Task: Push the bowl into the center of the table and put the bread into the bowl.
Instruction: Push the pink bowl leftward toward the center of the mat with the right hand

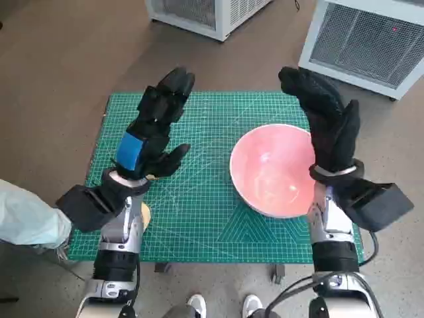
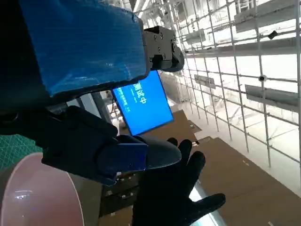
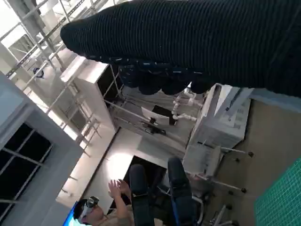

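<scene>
The pink bowl [image 1: 271, 169] stands empty on the right half of the green cutting mat [image 1: 199, 212]. Its rim also shows in the left wrist view, as the bowl [image 2: 37, 193]. A small tan piece, seemingly the bread [image 1: 145, 213], peeks out from under my left forearm at the mat's front left; most of it is hidden. My left hand [image 1: 156, 122] is raised above the mat's left half, fingers spread, holding nothing. My right hand [image 1: 326, 119] is raised upright by the bowl's right rim, fingers extended and empty; in the left wrist view the right hand [image 2: 174, 197] has spread fingers.
Two white slatted units [image 1: 199, 13] [image 1: 371, 40] stand on the floor behind the table. A person's pale sleeve [image 1: 26, 218] reaches in at the left front corner, and feet [image 1: 222, 306] show below the front edge. In the right wrist view a person [image 3: 101, 209] wearing a headset sits beside office chairs.
</scene>
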